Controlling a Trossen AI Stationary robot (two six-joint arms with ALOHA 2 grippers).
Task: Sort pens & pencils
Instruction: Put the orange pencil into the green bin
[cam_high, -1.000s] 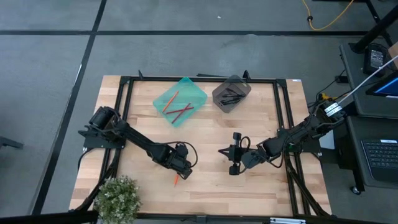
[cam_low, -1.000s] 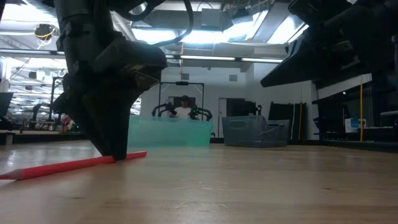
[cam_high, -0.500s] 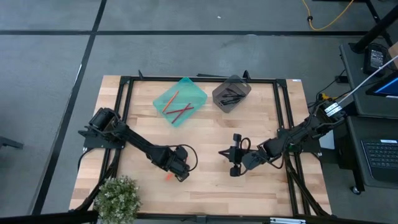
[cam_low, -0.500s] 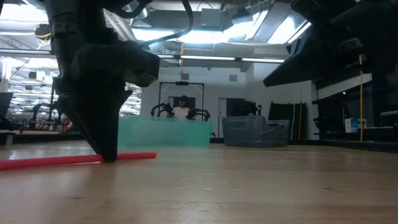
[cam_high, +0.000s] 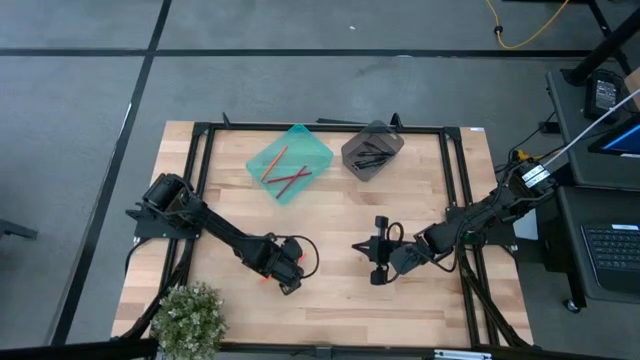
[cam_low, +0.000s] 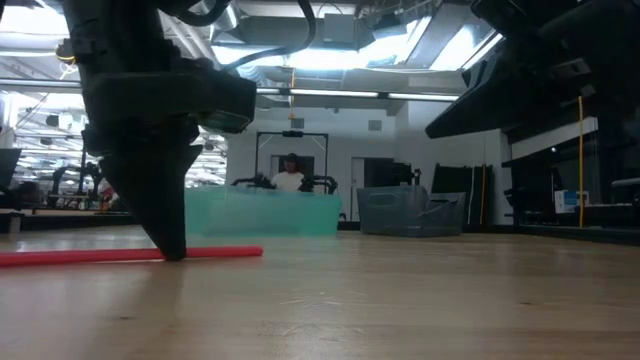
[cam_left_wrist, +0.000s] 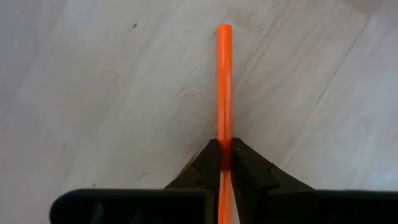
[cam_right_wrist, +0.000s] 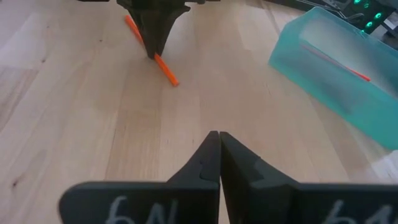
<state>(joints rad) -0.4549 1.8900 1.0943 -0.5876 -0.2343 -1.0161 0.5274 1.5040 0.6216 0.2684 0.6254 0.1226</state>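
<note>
— Where do the cameras sit?
— One hangs overhead, looking straight down on the whole table (cam_high: 330, 215). One sits at tabletop height, looking level across into the room.
— And the wrists?
— Each looks close past its own fingers. All four views share the orange pencil (cam_left_wrist: 224, 87).

Bright, even overhead light, ceiling glare in the low view, silhouetted arms, soft shadows, blurred background
</note>
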